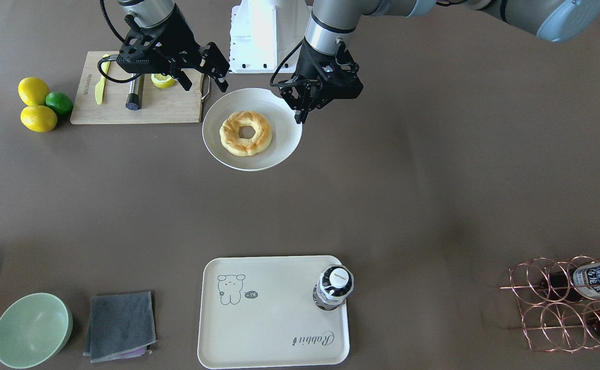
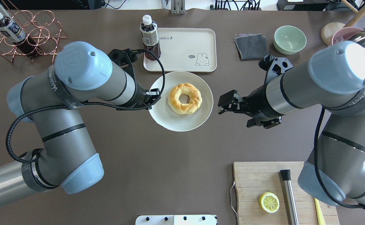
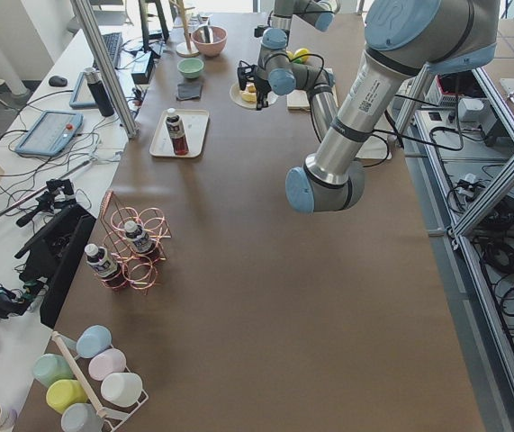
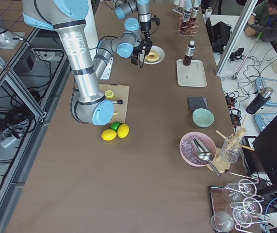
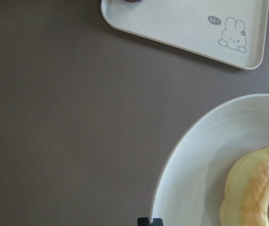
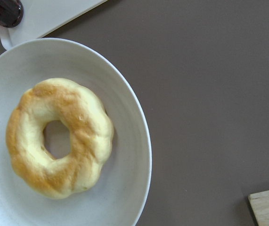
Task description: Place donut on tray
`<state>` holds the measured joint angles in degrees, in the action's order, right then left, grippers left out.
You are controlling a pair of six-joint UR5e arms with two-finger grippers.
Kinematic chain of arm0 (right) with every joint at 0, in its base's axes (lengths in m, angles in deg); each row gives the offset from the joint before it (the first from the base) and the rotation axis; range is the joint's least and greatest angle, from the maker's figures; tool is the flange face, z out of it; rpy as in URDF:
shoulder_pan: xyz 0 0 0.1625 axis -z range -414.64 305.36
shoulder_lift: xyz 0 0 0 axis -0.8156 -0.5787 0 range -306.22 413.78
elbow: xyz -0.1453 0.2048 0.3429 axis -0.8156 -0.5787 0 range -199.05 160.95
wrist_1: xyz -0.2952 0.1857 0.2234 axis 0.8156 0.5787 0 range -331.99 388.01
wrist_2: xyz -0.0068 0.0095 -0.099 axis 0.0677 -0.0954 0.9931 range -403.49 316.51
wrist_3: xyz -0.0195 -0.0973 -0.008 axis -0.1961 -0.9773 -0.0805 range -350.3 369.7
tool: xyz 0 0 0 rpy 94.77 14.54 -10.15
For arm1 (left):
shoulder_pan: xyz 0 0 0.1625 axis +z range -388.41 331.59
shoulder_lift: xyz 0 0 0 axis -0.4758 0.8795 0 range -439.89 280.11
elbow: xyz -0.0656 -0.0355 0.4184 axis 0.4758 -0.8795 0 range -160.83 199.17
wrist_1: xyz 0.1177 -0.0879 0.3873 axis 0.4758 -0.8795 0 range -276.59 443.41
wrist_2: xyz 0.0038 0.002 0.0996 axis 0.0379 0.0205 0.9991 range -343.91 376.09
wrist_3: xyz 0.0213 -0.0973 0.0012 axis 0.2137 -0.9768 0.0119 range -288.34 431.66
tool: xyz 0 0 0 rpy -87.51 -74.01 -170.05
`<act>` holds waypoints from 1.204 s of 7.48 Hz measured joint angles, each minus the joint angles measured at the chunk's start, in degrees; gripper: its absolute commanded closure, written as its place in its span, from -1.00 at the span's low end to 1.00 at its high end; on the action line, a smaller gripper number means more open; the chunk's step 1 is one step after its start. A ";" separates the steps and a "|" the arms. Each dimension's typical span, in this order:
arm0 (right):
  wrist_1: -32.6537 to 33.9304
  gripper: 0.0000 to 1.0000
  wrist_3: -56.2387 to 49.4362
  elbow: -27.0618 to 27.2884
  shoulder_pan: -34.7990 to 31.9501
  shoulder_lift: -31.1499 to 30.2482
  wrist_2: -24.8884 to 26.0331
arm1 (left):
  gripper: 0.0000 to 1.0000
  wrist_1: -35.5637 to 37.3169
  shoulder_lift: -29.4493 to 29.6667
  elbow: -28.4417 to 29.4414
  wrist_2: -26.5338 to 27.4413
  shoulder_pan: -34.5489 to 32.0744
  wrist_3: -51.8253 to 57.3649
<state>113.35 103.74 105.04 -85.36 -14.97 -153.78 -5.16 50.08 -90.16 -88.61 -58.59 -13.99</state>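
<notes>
Bearings: clock directions are as the robot looks out over the tabletop (image 1: pixel 408 195), with 12 o'clock pointing away from it.
Cutting board (image 1: pixel 166 110): pale wood, flat and rectangular, nearest the robot at about 5 o'clock of the plate. A cut lemon half (image 1: pixel 162 80) lies on it.
Plate (image 1: pixel 279 146): round, white, shallow and smooth-glazed, above mid-tabletop.
Donut (image 1: pixel 231 136): a golden ring with a browned, lobed crust and a small centre hole. It lies flat in the middle of the plate, and neither claw touches it.
Left claw (image 1: pixel 300 114): over the plate's 9 o'clock rim, fingers pinched together, holding the plate up by its rim.
Right claw (image 1: pixel 203 72): just off the plate's 3 o'clock rim and apart from it, fingers spread wide, empty.
Handling: the donut looks light, soft and spongy, so a hard squeeze would likely dent or tear it. The matte crust should grip well.
Hold: best across one side of the ring, one finger in the hole and one outside, closing gently. The hole is small, so spanning the whole ring is the alternative.
Tray (image 1: pixel 274 318): cream, matte and rectangular, with rounded corners, a low lip and a grey animal drawing. It sits at 12 o'clock beyond the plate, apart from it.
Bottle (image 1: pixel 333 288): upright, with dark contents and a white cap, on the tray toward 8 o'clock. The tray's middle looks the safest landing spot.
</notes>
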 measured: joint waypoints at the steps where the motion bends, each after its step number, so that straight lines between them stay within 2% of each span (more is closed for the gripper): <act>1: 0.00 -0.32 1.85 0.13 1.20 -0.16 1.72 | 1.00 0.66 0.56 -0.20 0.71 0.72 -0.76; 4: 0.00 0.09 9.80 0.89 2.31 -0.42 4.41 | 1.00 1.33 0.80 -0.65 2.30 2.06 -1.26; 7: 0.08 0.10 13.49 0.88 2.84 -0.47 6.22 | 1.00 1.38 0.74 -0.92 2.48 2.21 -1.28; 9: 0.15 0.48 14.25 0.51 3.66 -0.47 7.51 | 1.00 1.35 0.73 -0.96 2.48 2.20 -1.28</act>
<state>113.51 117.99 105.55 -81.70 -15.44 -146.27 -3.82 50.81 -91.12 -86.13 -56.39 -15.27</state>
